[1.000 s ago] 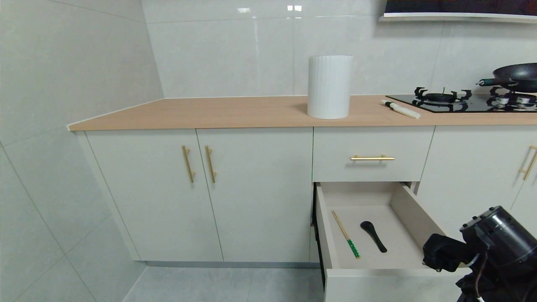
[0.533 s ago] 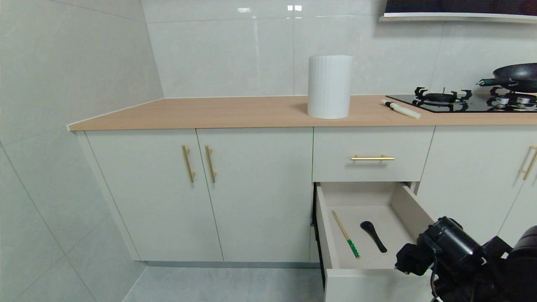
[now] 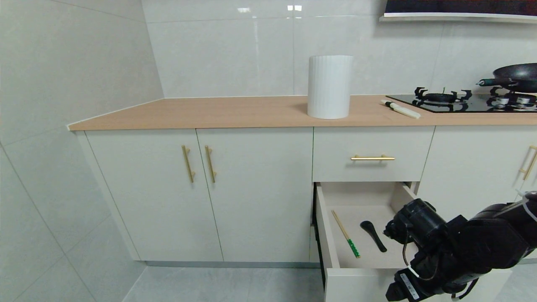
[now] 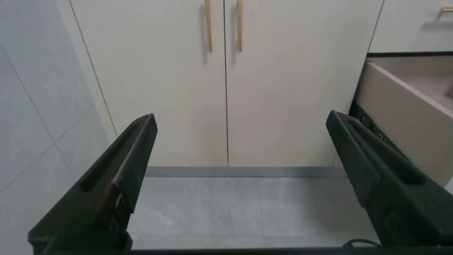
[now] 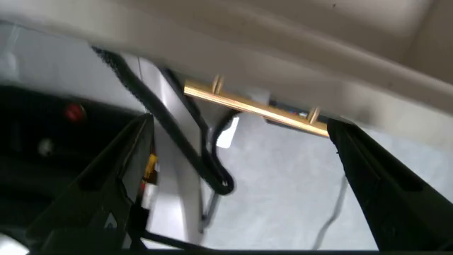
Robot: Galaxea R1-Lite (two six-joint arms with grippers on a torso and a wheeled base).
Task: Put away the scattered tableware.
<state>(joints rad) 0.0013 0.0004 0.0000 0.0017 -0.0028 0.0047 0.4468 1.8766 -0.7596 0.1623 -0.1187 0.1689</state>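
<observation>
**Right gripper open at the drawer handle**

The right gripper (image 5: 239,131) is spread wide and holds nothing. It sits low at the front of the open drawer (image 3: 356,274). The gold drawer handle (image 5: 255,106) lies just beyond the gap, with its long axis running from finger to finger (a grasp would likely want the wrist turned; a push would not). The left gripper (image 4: 241,124), also spread and empty, faces the cabinet doors (image 4: 226,71), so the right arm is nearer.

In the drawer, the chopsticks (image 3: 345,234) lie along its left wall and the black spoon (image 3: 373,237) lies nearer the middle, both pointing front to back. A pale utensil (image 3: 400,109) lies on the counter (image 3: 230,113) near its front edge, beside the stove (image 3: 461,102), too small to identify.

The right arm covers the drawer's front right corner, and I cannot tell whether its fingers touch the handle.
</observation>
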